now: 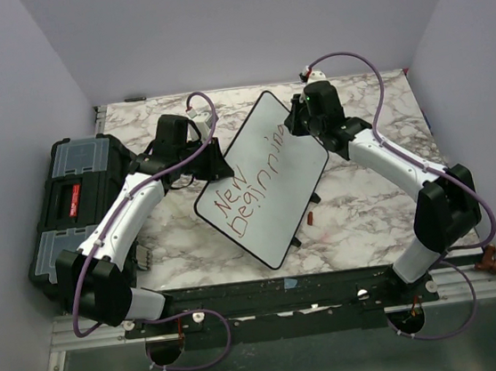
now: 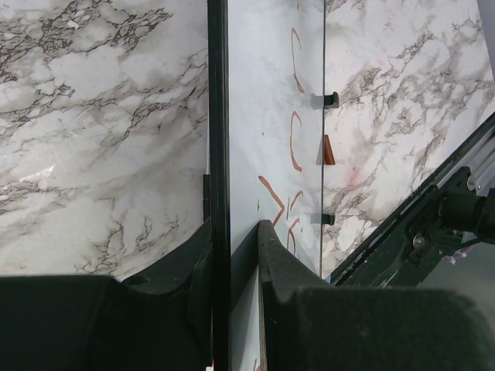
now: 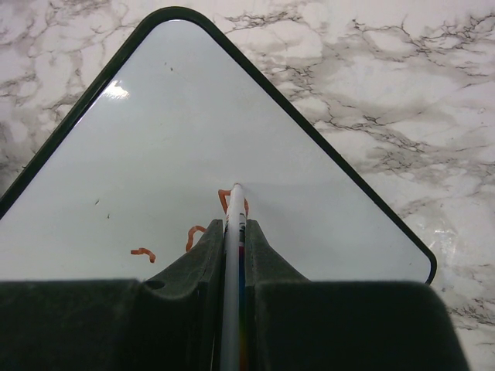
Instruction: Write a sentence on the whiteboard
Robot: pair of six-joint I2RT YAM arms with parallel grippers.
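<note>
The whiteboard (image 1: 273,209) lies turned diagonally on the marble table, white with a thin black frame. The sentence (image 1: 250,187) in red marker reads "New Beginnin" in two lines. My left gripper (image 1: 213,164) is shut on the whiteboard's left edge; in the left wrist view its fingers (image 2: 267,239) clamp the black frame (image 2: 218,116), with red strokes (image 2: 295,139) beyond. My right gripper (image 1: 300,126) is over the board's upper right part, shut on a white marker (image 3: 236,202). The marker's tip touches the whiteboard (image 3: 193,124) at the newest red stroke (image 3: 224,198).
A black toolbox (image 1: 75,201) with clear lid compartments sits at the table's left edge. A small red-brown marker cap (image 1: 309,218) lies on the marble by the board's lower right side, also visible as the cap (image 2: 327,151). A black rail (image 1: 331,283) runs along the near edge.
</note>
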